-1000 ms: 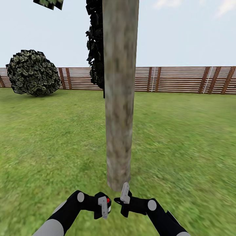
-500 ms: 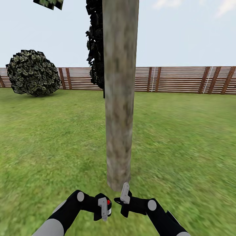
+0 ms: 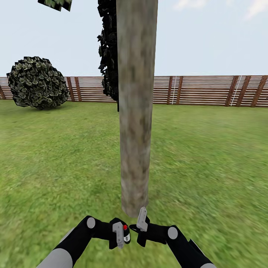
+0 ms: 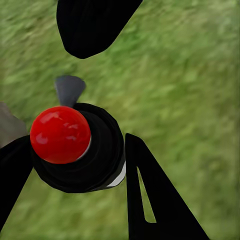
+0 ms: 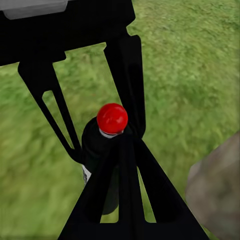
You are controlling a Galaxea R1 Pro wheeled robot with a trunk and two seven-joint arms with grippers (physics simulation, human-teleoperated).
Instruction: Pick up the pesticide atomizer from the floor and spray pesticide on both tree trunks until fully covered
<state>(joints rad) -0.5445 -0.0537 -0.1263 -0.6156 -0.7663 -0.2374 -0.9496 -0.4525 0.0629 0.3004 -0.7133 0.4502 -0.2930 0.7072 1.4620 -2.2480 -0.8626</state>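
Since 1 second ago, the left gripper point(image 3: 120, 233) is edging inward toward the right gripper point(image 3: 140, 222), its fingers clamping a black pesticide atomizer point(image 4: 82, 147) with a glossy red ball top, suggesting aiming. The right gripper is closed and empty. Just beyond is rising 1 smooth, mottled grey-beige tree trunk point(image 3: 136, 111) from blurry grass point(image 3: 56, 167).

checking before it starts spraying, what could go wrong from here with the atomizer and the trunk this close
1. The left gripper holds the atomizer between its fingers; the right gripper sits right beside it, so a small move could knock the bottle loose.
2. The tree trunk stands directly ahead, close to both grippers; reaching forward may hit it.
3. From this low position, spray may wet only the trunk's base.
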